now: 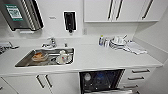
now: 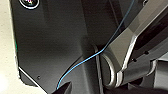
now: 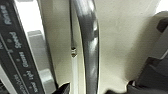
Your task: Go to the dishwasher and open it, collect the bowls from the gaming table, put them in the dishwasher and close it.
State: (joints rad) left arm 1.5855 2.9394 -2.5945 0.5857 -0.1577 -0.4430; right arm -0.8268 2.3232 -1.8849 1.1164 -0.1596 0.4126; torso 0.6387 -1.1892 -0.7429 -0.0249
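While I look down from the head camera, the dishwasher [image 1: 101,80] sits open under the white bench [image 1: 100,58], low and right of centre, its dark cavity facing me. Inside, on the racks, I make out a blue shape and a pale round one, which I take to be bowls, though they are too blurred to be sure. The lowered door [image 1: 112,91] shows as a pale strip at the near edge of the view. Left of the dishwasher are white cupboard doors, and above them a steel sink [image 1: 25,62] holding an orange-patterned dish [image 1: 38,56] and a white mug.

In the right wrist camera a bright metal bar [image 3: 90,50] runs lengthwise just beside the camera, next to a dark strip of printed controls [image 3: 20,55]. I judge this to be the dishwasher's handle and control panel, so the right arm is the nearer one, with the bar's long axis lying along the door's edge. I can see that the right gripper is open. The left wrist camera looks onto the robot's own dark plate and a blue cable [image 2: 100,50]; I cannot tell the left gripper's state.
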